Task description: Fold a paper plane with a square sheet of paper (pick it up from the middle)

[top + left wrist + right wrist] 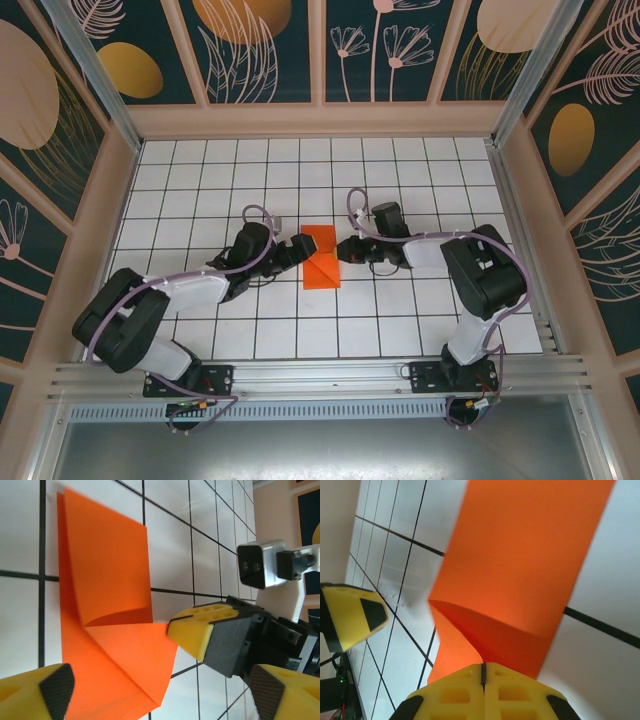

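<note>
Square sheet of paper [322,262] lies partly folded at the middle of the table [200,190]. Your right gripper [482,672] is pinched together on its raised flap. Your left gripper [160,692] stands spread wide just beside it.

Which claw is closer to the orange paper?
Right. The right claw is shut on the orange paper, pinching its lifted flap. The left claw hangs open at the paper's left edge, gripping nothing.

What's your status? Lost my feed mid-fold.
Right gripper shut on the orange sheet of paper, corner flap lifted. Left gripper open beside it. Nothing in the way.
</note>
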